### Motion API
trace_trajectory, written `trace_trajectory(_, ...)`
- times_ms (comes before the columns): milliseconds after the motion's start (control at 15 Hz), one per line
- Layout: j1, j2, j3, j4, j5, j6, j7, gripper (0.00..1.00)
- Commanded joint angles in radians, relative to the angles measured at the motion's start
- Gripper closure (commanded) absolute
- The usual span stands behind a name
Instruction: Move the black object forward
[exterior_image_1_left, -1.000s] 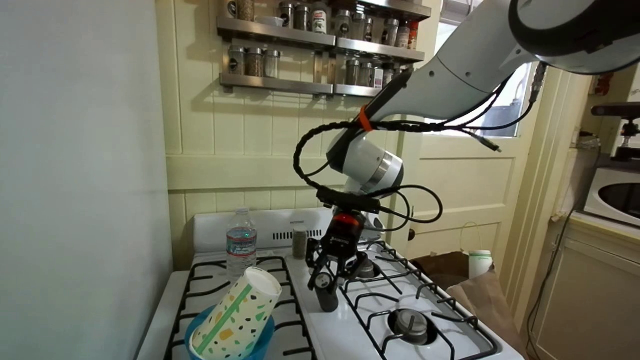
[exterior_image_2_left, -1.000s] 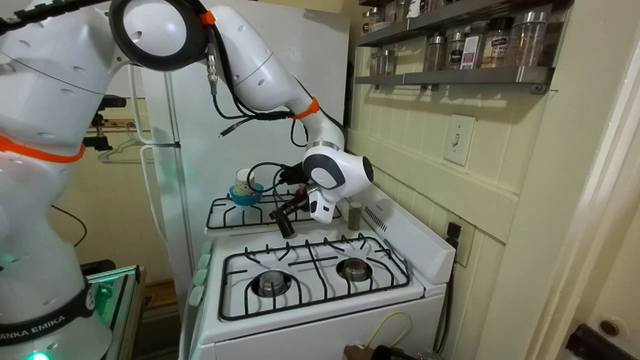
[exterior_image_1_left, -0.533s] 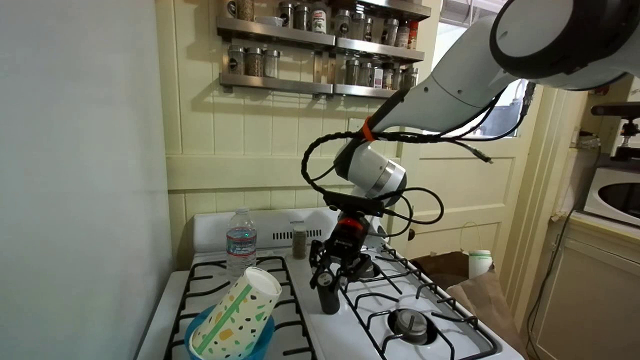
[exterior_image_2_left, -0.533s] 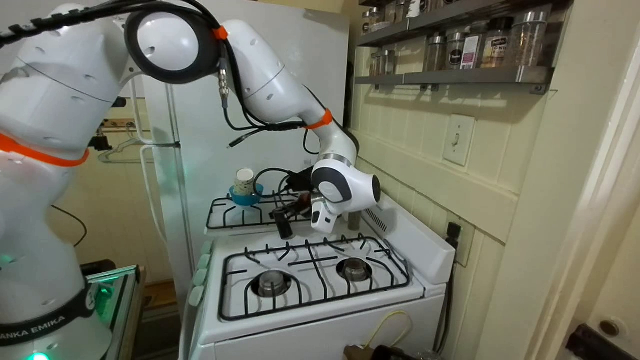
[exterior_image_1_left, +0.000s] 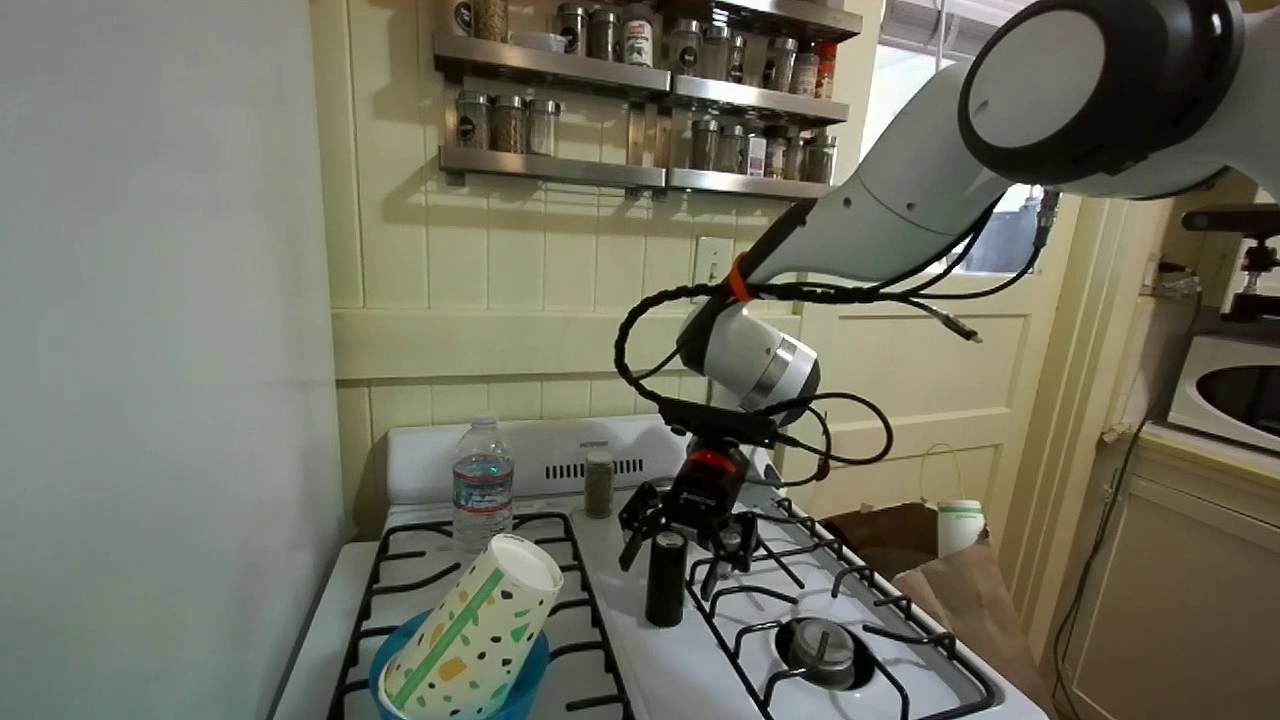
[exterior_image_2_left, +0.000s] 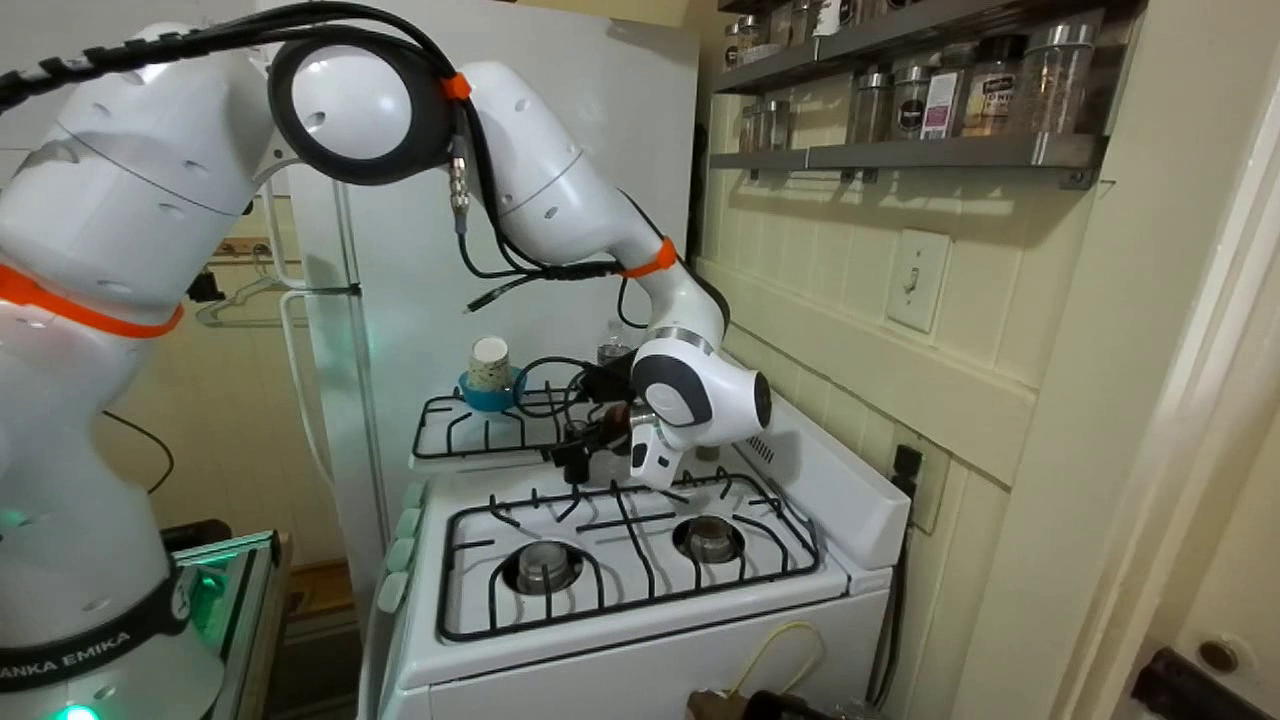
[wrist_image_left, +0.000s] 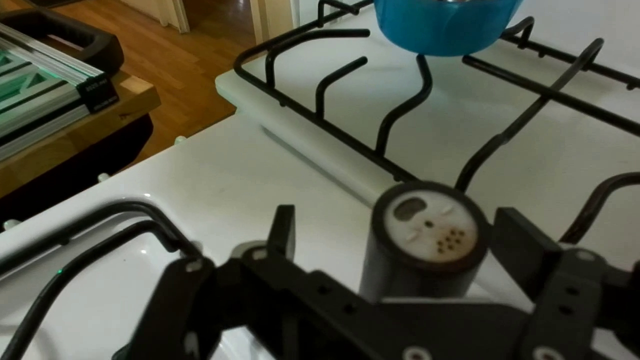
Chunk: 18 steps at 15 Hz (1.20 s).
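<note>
My gripper (wrist_image_left: 397, 226) is spread either side of the upright black shaker (exterior_image_1_left: 666, 584); I judge this the release, next calling for backing off without tipping it

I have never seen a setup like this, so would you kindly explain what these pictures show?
The machine is a white robot arm ending in a black, two-fingered hand. Two views are taken from outside it; the wrist view is taken from the arm, looking past the hand. On the white stove stand a water bottle, a small jar, a blue bowl holding a patterned cup, and an upright black shaker with holes in its top. Nothing looks held: the hand is open, with the shaker between its spread fingers; whether one touches it, I cannot tell.
</note>
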Motion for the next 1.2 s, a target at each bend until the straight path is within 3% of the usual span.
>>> trace_trajectory(0, 0.031, -0.077, -0.02, -0.026, -0.028, 0.04, -0.057, 0.0)
trace_trajectory(267, 0.076, -0.19, -0.032, -0.056, -0.126, 0.095, -0.027, 0.0)
trace_trajectory(667, 0.139, -0.35, -0.015, -0.115, -0.385, 0.185, 0.077, 0.0)
trace_trajectory(1133, 0.171, -0.547, 0.046, -0.308, -0.585, 0.468, 0.027, 0.0)
